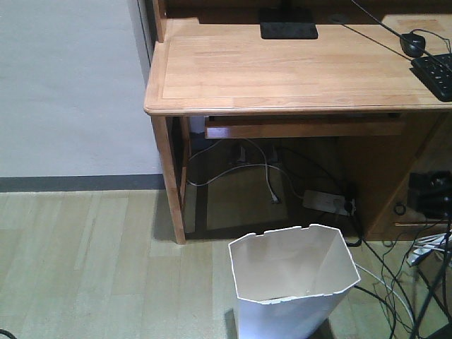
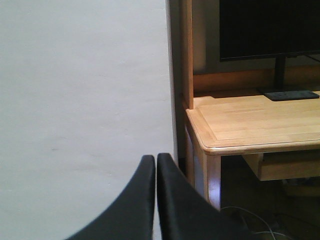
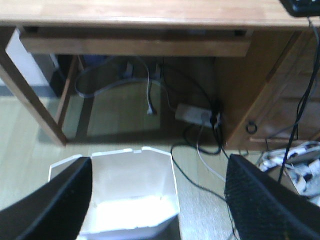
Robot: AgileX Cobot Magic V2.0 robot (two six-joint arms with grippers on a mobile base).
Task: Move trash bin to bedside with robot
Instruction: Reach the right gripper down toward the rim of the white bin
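The white trash bin stands upright on the wood floor in front of the light wooden desk, its angular rim open and empty inside. It also shows in the right wrist view, below and between the fingers. My right gripper is open wide near the bin; its left finger overlaps the bin's left rim and its right finger hangs over the floor cables. My left gripper is shut and empty, pointing at the grey wall beside the desk. The bed is out of view.
The light wooden desk carries a monitor base, a mouse and a keyboard. A power strip and several black and white cables lie under the desk and to the right of the bin. Wood floor lies to the bin's left.
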